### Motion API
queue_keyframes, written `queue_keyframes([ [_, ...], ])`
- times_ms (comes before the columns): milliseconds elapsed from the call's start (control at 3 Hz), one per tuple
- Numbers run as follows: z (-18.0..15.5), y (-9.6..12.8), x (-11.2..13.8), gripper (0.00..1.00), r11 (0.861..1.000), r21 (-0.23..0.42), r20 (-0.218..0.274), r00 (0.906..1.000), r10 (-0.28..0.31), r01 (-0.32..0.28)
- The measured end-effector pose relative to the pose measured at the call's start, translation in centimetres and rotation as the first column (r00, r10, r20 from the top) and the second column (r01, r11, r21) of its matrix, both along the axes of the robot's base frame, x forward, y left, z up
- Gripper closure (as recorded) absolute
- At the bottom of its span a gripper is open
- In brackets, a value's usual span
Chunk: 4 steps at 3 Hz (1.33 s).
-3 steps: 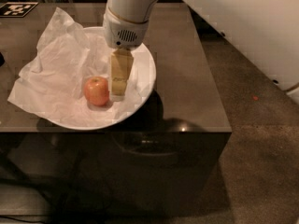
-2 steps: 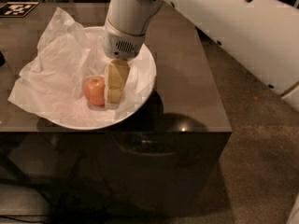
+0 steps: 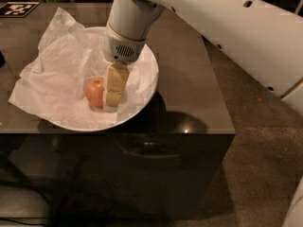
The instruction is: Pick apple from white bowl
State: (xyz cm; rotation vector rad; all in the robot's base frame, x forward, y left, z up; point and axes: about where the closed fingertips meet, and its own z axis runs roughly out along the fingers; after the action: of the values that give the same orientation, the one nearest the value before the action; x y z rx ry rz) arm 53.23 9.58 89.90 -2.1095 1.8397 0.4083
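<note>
Inside the large, shallow, round white bowl (image 3: 150, 79), the grasp is being set up; the lift is not yet being carried out.
The small round red-orange apple (image 3: 93, 91) is being supported on the crumpled white tissue paper (image 3: 57, 74) lining the bowl. The cream-coloured two-finger gripper (image 3: 113, 92) is being held low in the bowl, just beside or touching the apple, under the white arm (image 3: 227, 27) slanting down from the upper right. Whether the gripper is being closed cannot be told.

Dim warm light; gripper (image 3: 112, 96) in white bowl (image 3: 152, 74); table (image 3: 189, 79) glare.
</note>
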Motion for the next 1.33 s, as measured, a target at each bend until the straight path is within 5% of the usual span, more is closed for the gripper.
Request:
queue_keyframes([
  [1333,-4.1,2.1,1.8,0.0,1.0,0.008,-0.122,0.9925,0.005,-0.004],
])
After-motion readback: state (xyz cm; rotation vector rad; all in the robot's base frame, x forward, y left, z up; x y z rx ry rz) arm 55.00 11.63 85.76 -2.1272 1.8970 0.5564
